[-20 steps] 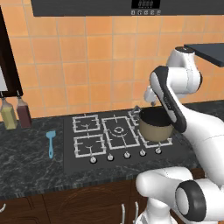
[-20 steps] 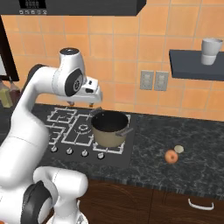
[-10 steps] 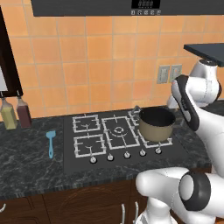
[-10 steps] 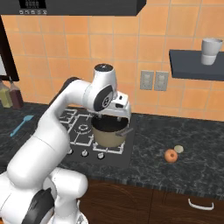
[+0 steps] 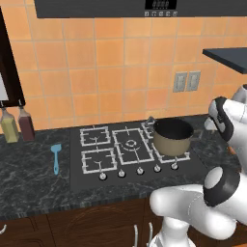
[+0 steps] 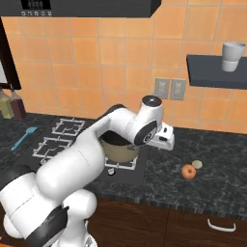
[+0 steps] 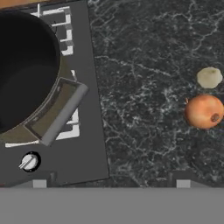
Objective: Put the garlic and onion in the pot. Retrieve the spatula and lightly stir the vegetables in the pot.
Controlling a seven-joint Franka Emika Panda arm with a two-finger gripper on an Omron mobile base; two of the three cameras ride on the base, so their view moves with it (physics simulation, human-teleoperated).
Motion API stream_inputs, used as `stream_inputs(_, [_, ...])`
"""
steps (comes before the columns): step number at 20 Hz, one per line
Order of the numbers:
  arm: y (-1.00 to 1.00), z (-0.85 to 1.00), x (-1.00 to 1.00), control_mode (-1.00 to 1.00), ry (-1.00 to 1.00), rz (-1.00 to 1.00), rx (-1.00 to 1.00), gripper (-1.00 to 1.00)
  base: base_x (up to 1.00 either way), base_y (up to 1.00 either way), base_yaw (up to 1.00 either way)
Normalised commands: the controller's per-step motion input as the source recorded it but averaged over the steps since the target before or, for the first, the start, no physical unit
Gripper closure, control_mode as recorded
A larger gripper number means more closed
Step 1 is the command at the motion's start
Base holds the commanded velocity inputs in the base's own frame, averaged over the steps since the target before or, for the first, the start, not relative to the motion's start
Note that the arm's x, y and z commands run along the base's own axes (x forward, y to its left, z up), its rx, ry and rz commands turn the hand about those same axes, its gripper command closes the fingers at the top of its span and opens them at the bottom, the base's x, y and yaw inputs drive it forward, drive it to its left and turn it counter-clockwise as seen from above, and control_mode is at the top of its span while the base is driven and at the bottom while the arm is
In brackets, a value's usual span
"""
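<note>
The pot stands on the near right burner of the cooktop, its dark interior visible from above in the hand view and 1 side handle projecting toward the bare stone to its right. In the right base view the pot is largely hidden behind the arm's forearm. The spatula lies flat on the dark marbled surface to the left of the cooktop, well apart from the pot, with its head toward the wall and its handle pointing toward the near edge; it appears again at the far left of the right base view.

The onion and the pale garlic rest on the surface to the right of the cooktop, just beside each other, the garlic slightly farther back. In the hand view the onion and garlic lie at the right edge, apart from the pot.

The tool hangs above the surface between the pot and the 2 vegetables, holding nothing; how wide its fingers stand cannot be told. 2 bottles stand at the far left against the tiled wall, and a cup sits on a wall shelf.
</note>
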Motion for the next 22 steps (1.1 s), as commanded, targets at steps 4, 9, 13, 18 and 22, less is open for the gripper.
stream_inputs(4, [-1.00, -0.32, 0.18, -1.00, 0.00, -0.07, 0.00, -1.00, 0.00, 0.00, 0.00])
stream_inputs(9, [-0.99, -0.23, 0.15, -1.00, 0.01, -0.02, 0.01, -1.00, 0.00, 0.00, 0.00])
stream_inputs(13, [-0.85, -0.47, 0.22, -1.00, 0.06, 0.00, 0.00, -1.00, 0.00, 0.00, 0.00])
stream_inputs(18, [-0.30, -0.51, 0.25, -1.00, 0.08, 0.01, 0.00, -1.00, 0.00, 0.00, 0.00])
stream_inputs(22, [-0.21, -0.44, 0.39, -1.00, 0.01, 0.04, 0.01, -1.00, 0.00, 0.00, 0.00])
